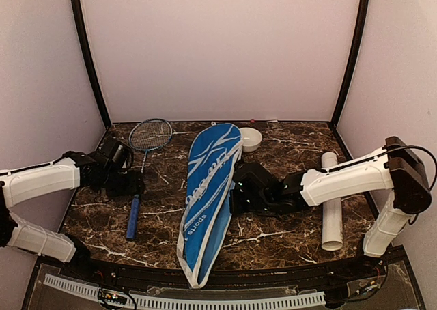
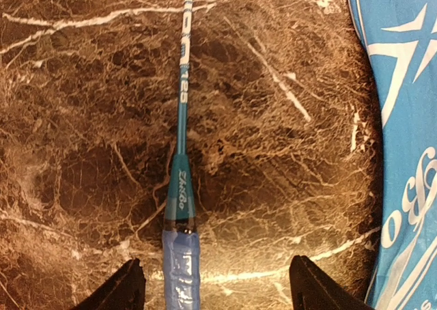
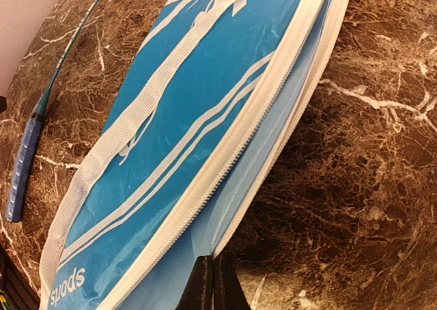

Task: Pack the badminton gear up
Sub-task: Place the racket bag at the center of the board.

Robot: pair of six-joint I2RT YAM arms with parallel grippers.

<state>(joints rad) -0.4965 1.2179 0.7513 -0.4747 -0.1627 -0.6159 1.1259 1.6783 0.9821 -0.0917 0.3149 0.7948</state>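
Note:
One blue racket (image 1: 142,161) lies on the left of the marble table, head far, blue handle (image 1: 133,218) near. My left gripper (image 1: 130,184) is open low over it. In the left wrist view the handle (image 2: 181,269) lies between the fingers (image 2: 116,291), closer to the left one. The long blue white-trimmed racket cover (image 1: 208,194) lies in the middle, its zip edge gaping. My right gripper (image 1: 235,197) is shut on the cover's right edge (image 3: 225,207). The white tube (image 1: 332,204) lies at the right. A second racket and the shuttlecocks are not in view.
A small white bowl (image 1: 250,139) stands to the right of the cover's far end. Pale walls close the table on three sides. The cover also shows at the right edge of the left wrist view (image 2: 410,153). The racket shows at the left of the right wrist view (image 3: 20,166).

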